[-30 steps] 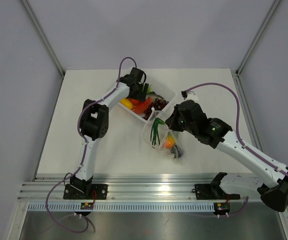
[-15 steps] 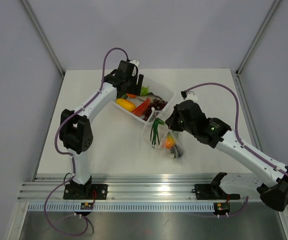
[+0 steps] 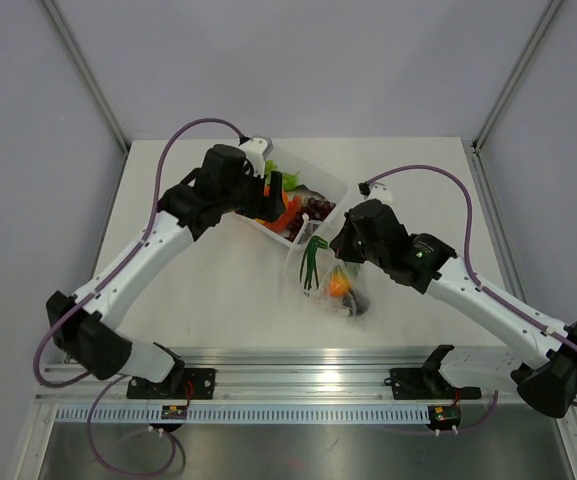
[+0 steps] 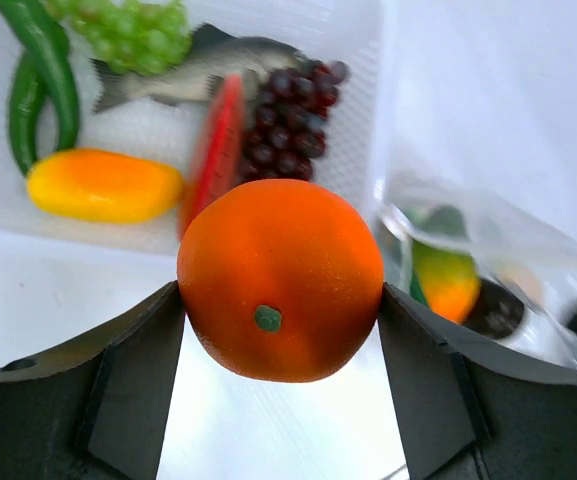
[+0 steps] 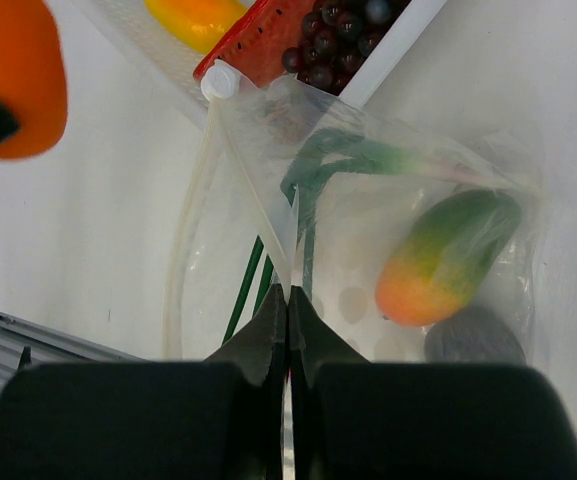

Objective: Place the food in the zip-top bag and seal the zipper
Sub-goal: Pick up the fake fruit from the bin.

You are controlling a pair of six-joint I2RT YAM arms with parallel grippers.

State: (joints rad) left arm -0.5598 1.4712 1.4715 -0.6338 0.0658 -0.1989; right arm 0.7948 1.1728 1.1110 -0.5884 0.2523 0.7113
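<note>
My left gripper [image 4: 280,300] is shut on a round toy orange [image 4: 280,280], held above the near edge of the white tray [image 4: 368,40]. The orange also shows at the top left of the right wrist view [image 5: 13,80]. The clear zip-top bag [image 5: 368,230] lies just in front of the tray's right part, its mouth toward the tray. My right gripper [image 5: 288,300] is shut on the bag's upper mouth edge, holding it raised. Inside the bag are a green onion [image 5: 268,270], a green-orange piece [image 5: 448,255] and a dark round fruit [image 5: 473,335]. From above, the bag [image 3: 328,275] sits below the right gripper [image 3: 340,245].
Still in the tray are a yellow piece [image 4: 103,185], a red watermelon slice [image 4: 216,150], dark grapes [image 4: 288,120], a grey fish [image 4: 198,65], green grapes [image 4: 133,30] and a green pepper [image 4: 43,70]. The tray [image 3: 333,185] stands at the table's back centre.
The left arm has swung out to the left and drawn its gripper back from inside the tray with the orange. The right arm and the bag have stayed put.
</note>
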